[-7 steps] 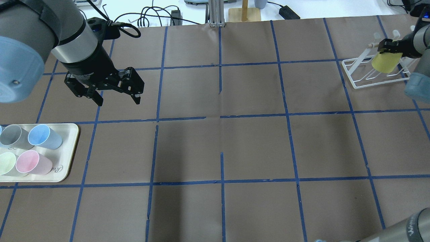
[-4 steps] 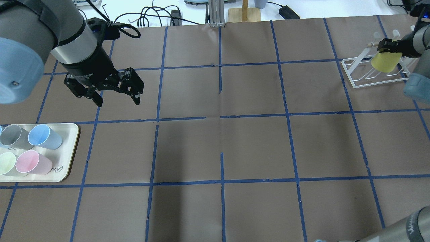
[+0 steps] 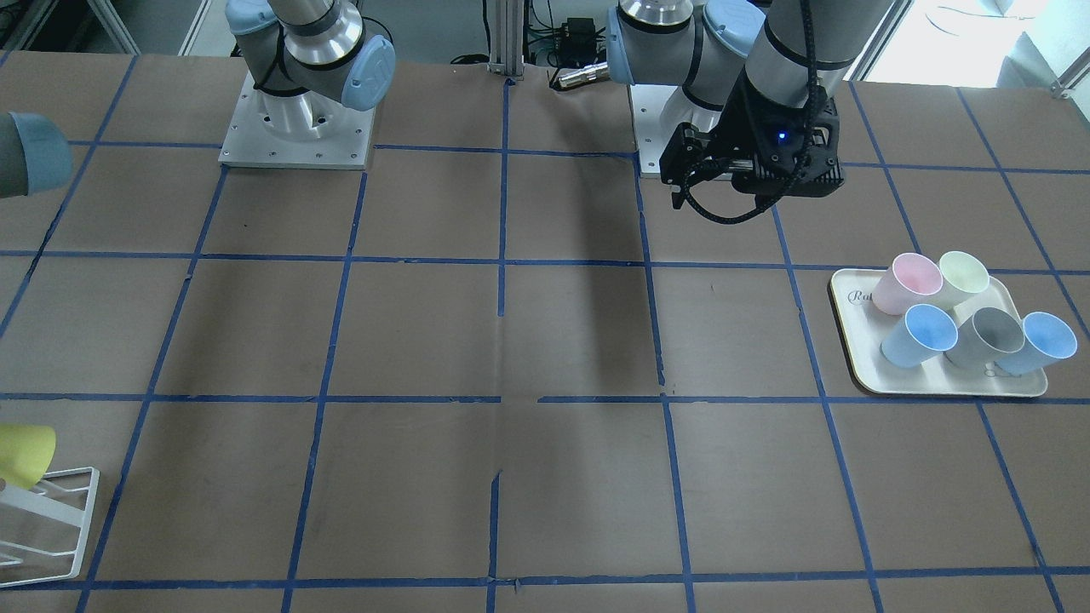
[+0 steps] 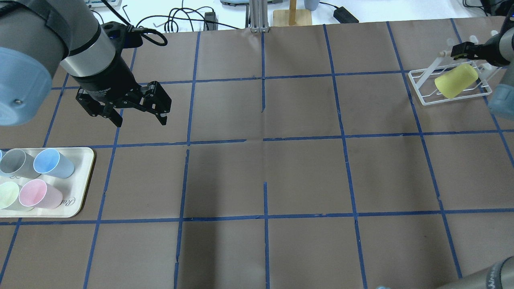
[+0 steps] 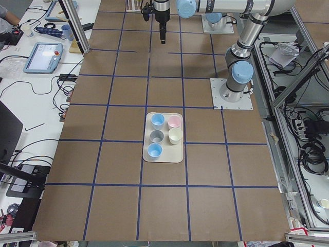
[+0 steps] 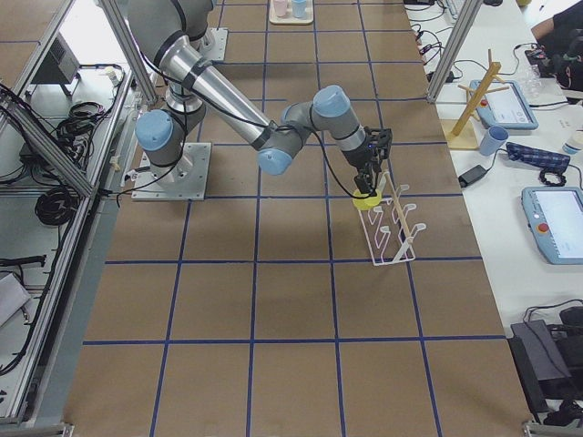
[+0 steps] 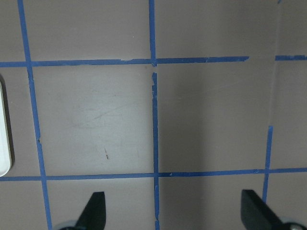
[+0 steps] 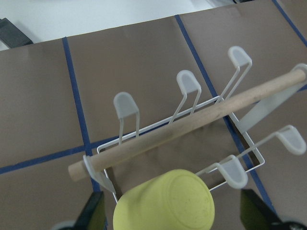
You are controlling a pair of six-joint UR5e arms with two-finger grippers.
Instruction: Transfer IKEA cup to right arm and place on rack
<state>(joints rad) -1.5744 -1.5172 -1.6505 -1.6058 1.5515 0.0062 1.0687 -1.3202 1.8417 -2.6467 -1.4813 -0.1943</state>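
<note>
Brown and gridded in blue, the table (image 4: 305, 172) fills the overhead view. We see the left arm (image 4: 92, 52) over its 10 o'clock area, and the right arm (image 6: 228, 96) reaching to 2 o'clock, mostly cropped in that view. At 8 o'clock the cream tray (image 4: 78, 198) of pastel cups (image 4: 52, 162) runs off the edge. The rack (image 4: 430, 70) stands at 2 o'clock with the IKEA cup (image 4: 455, 81) tilted on its rods. The cup's long axis runs from 8 to 2 o'clock, its closed base uppermost and facing the right gripper (image 4: 457, 51), its mouth hidden. We cannot tell which prong carries it. That gripper's jaws stand wide, clear of the cup. The left gripper (image 4: 141, 116) is spread wide too, holding nothing.
</note>
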